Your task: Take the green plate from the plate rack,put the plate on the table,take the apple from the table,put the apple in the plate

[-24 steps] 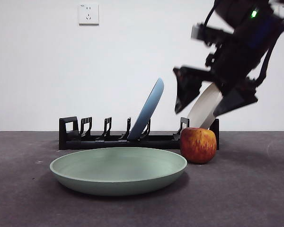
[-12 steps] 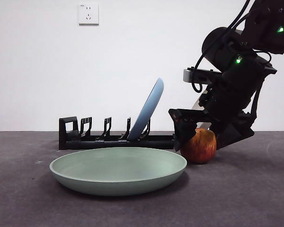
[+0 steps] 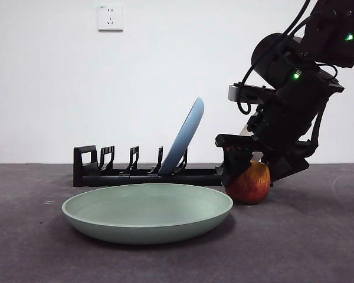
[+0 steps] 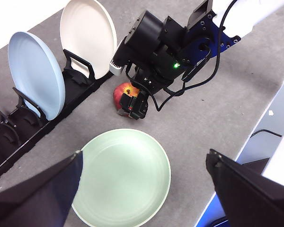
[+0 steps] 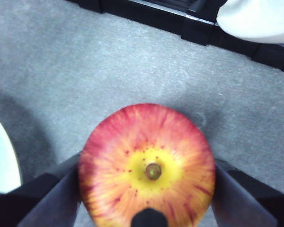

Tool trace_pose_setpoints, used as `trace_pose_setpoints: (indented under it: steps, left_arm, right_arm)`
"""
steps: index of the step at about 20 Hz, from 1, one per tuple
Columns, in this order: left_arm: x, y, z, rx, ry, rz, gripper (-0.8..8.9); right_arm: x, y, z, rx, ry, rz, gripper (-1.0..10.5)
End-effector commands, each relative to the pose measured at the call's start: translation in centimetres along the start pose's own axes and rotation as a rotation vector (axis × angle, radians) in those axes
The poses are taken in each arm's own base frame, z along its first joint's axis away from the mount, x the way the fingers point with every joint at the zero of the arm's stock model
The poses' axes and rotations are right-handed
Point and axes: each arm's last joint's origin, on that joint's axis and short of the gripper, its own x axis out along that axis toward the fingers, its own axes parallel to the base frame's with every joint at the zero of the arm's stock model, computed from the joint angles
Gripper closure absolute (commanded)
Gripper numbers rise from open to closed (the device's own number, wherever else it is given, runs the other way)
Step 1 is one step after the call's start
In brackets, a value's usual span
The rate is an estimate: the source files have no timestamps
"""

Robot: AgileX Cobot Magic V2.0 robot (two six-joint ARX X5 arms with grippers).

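Apple [image 5: 146,165] sits between my right tool's [image 3: 248,172] jaws on the table [image 3: 318,236], beside the plate rack [image 3: 141,175]; contact unclear, so clamped or not I can't tell. Green plate [image 3: 147,211] lies alongside. Left tool [image 4: 146,184] apart, waiting above.

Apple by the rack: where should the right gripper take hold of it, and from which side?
Grip the apple across its widest middle, coming from above. It sits stem-up on the table, so the round flanks are free. The right gripper already straddles it, a jaw at each flank. The rack behind and green plate beside crowd a sideways approach.
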Motion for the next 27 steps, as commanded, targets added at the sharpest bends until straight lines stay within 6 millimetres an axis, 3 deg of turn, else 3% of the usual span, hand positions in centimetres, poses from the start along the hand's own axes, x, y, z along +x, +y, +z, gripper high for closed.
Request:
trace_pose_setpoints:
  steps: [1,6,9,11,14,17,23,27]
  left_arm:
    - [0.1,0.0,-0.1,-0.003,0.009,0.003,3.75]
    - [0.1,0.0,-0.3,0.002,0.023,0.007,3.74]
    - [0.1,0.0,-0.3,0.002,0.023,0.007,3.74]
    - [0.1,0.0,-0.3,0.002,0.023,0.007,3.74]
    - [0.1,0.0,-0.3,0.002,0.024,0.005,3.74]
    - [0.1,0.0,-0.3,0.002,0.023,0.005,3.74]
    - [0.1,0.0,-0.3,-0.003,0.024,0.004,3.74]
    - [0.1,0.0,-0.3,-0.002,0.024,0.004,3.74]
  right_arm:
    - [0.1,0.0,-0.1,0.005,0.01,-0.002,9.6]
    - [-3.6,2.0,1.5,-0.037,-0.07,0.038,9.6]
    - [-6.0,5.1,2.1,-0.101,-0.124,0.108,9.6]
    - [-6.3,7.3,1.6,-0.15,-0.102,0.154,9.6]
    - [-5.8,10.3,0.7,-0.216,-0.077,0.192,9.6]
    - [-4.7,12.0,-0.3,-0.257,-0.05,0.181,9.6]
    - [-1.6,12.9,-2.4,-0.292,0.045,0.152,9.6]
    - [-1.5,13.3,-2.7,-0.308,0.054,0.158,9.6]
